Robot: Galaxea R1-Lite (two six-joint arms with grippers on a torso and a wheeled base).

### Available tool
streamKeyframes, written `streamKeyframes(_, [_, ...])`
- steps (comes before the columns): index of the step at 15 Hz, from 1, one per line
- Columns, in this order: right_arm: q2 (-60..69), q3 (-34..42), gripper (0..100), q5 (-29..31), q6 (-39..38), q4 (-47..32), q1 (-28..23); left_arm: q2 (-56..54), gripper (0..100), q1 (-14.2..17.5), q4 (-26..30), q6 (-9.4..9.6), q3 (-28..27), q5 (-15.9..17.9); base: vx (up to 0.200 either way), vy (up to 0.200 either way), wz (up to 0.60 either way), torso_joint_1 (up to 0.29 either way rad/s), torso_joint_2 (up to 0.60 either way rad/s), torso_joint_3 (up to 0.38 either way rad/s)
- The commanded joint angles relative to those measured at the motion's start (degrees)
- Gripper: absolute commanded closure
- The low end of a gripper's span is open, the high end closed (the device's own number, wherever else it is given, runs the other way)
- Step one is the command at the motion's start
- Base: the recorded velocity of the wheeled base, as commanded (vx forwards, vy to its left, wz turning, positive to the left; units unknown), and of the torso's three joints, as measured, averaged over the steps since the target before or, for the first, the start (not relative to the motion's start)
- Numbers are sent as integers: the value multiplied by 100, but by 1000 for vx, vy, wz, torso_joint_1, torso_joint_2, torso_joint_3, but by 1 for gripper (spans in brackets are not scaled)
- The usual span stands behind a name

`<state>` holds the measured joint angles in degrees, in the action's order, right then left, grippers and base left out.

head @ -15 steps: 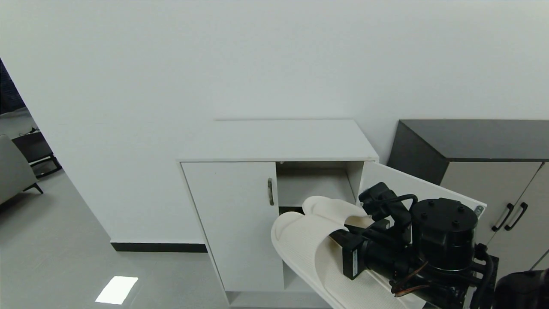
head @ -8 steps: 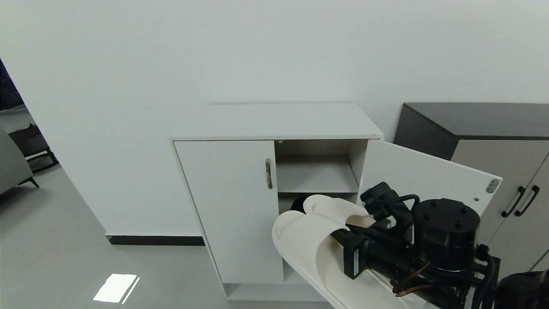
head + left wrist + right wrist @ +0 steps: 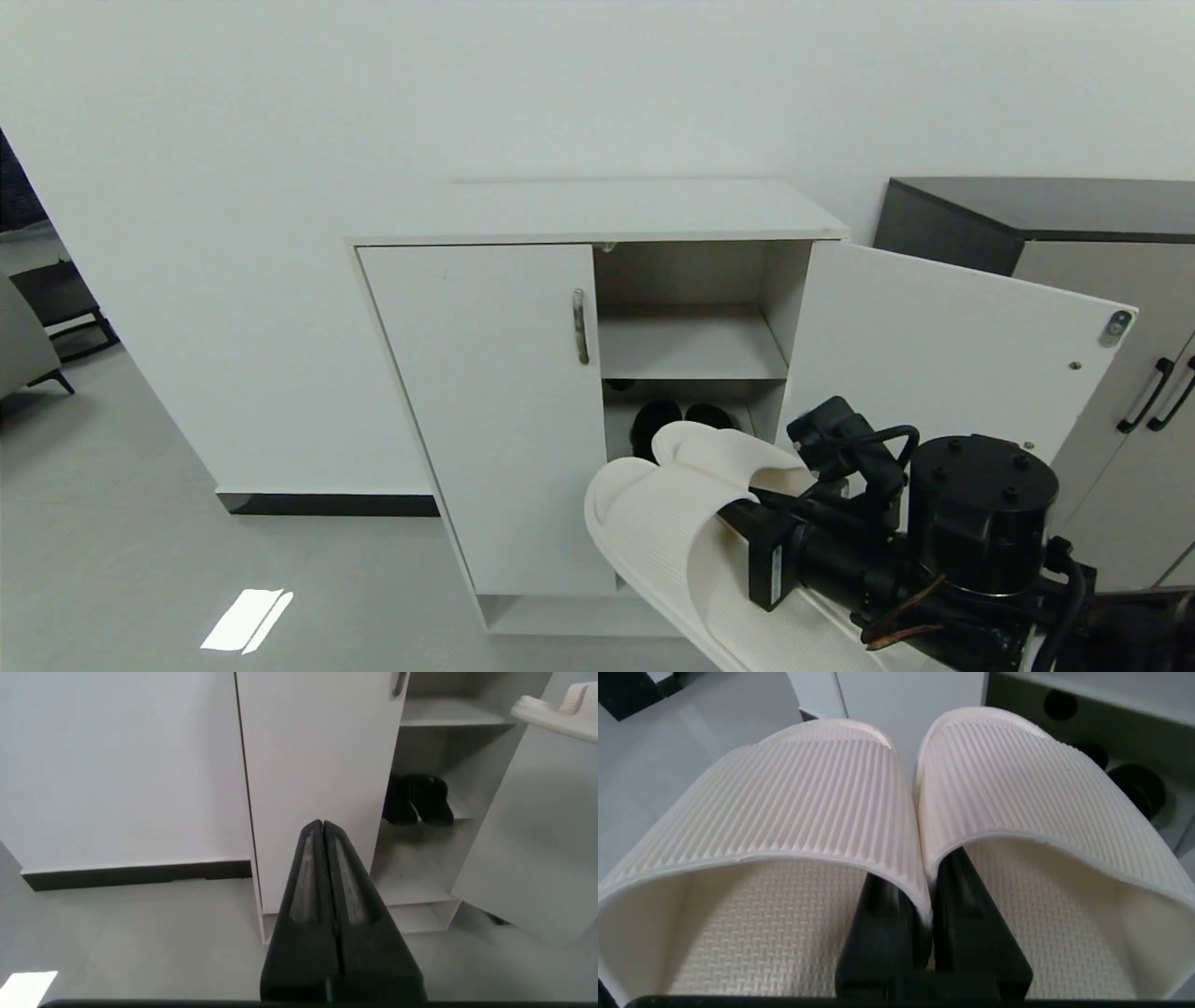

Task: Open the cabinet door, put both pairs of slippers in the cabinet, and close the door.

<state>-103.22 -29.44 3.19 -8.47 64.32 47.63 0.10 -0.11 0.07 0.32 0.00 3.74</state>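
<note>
Cream slippers (image 3: 822, 803) sit clamped in right end effector (image 3: 920, 917) (left end effector (image 3: 322, 849) pressed together).

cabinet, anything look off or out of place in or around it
Nothing stands out. On the cabinet the right door is open, the left door shut, and the black slippers sit side by side on a lower shelf. The right gripper holds the white slippers together before the opening.
</note>
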Motion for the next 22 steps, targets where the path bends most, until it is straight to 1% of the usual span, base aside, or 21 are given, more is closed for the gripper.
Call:
streamKeyframes(1, [-102, 26, 100, 6, 3, 160, 1, 8, 100, 2, 1, -5, 0, 4, 0, 0, 0, -178, 471, 295])
streamKeyframes(2, [-208, 88, 100, 15, 39, 345, 1, 8, 100, 2, 1, -14, 0, 4, 0, 0, 0, -163, 452, 286])
streamKeyframes(3, [-366, 123, 100, 76, 241, 573, 1, 8, 100, 2, 1, -32, 0, 4, 0, 0, 0, -168, 461, 295])
streamKeyframes(4, [-480, -71, 100, 261, 364, 476, 1, 8, 100, 2, 1, -32, 0, 4, 0, 0, 0, -95, 276, 188])
streamKeyframes(5, [-550, -554, 100, 577, 355, 37, 18, 8, 100, 2, 1, -23, 0, 4, 0, 0, 0, -61, 173, 119])
streamKeyframes(6, [-577, -1064, 100, 964, 337, -605, 27, 8, 100, 2, 1, -14, 0, 4, 0, 0, 0, -41, 100, 61])
streamKeyframes(7, [-542, -2022, 100, 1834, 12, -2072, 36, 8, 100, 2, 1, -14, 0, 4, 0, 0, 0, 0, 0, 0])
streamKeyframes(8, [-542, -2681, 100, 2361, -489, -3039, 124, 8, 100, 2, 1, -14, 0, 4, 0, 0, 0, 0, 0, 0])
streamKeyframes(10, [-594, -3402, 100, 3100, -893, -4067, 203, 8, 100, 2, 1, -14, 0, 4, 0, 0, 0, 0, 0, 0])
streamKeyframes(11, [-744, -3885, 100, 3565, -902, -4322, 300, 8, 100, 2, 1, -5, 0, 4, 0, 0, 0, 0, 0, 0])
streamKeyframes(12, [-875, -4087, 100, 3785, -875, -4322, 379, 8, 100, 2, 1, 3, 0, 4, 0, 0, 0, 0, 0, 0])
streamKeyframes(13, [-955, -4105, 100, 3847, -831, -4296, 396, 8, 100, 2, 1, -5, 0, 4, 0, 0, 0, 0, 0, 0])
streamKeyframes(15, [-1192, -3911, 100, 3864, -550, -3338, 440, 8, 100, 2, 1, -23, 0, 4, 0, 0, 0, 0, 0, 0])
streamKeyframes(17, [-1306, -3595, 100, 3882, -5, -2239, 458, 8, 100, 2, 1, -23, 0, 4, 0, 0, 0, 0, 0, 0])
streamKeyframes(18, [-1333, -3586, 100, 3908, 127, -2064, 449, 8, 100, 2, 1, -23, 0, 4, 0, 0, 0, 0, 0, 0])
streamKeyframes(19, [-1333, -3595, 100, 3935, 127, -2072, 449, 8, 100, 2, 1, -23, 0, 4, 0, 0, 0, 0, 0, 0])
streamKeyframes(22, [-1341, -3674, 100, 4058, 100, -2380, 291, 8, 100, 2, 1, -23, 0, 4, 0, 0, 0, 0, 0, 0])
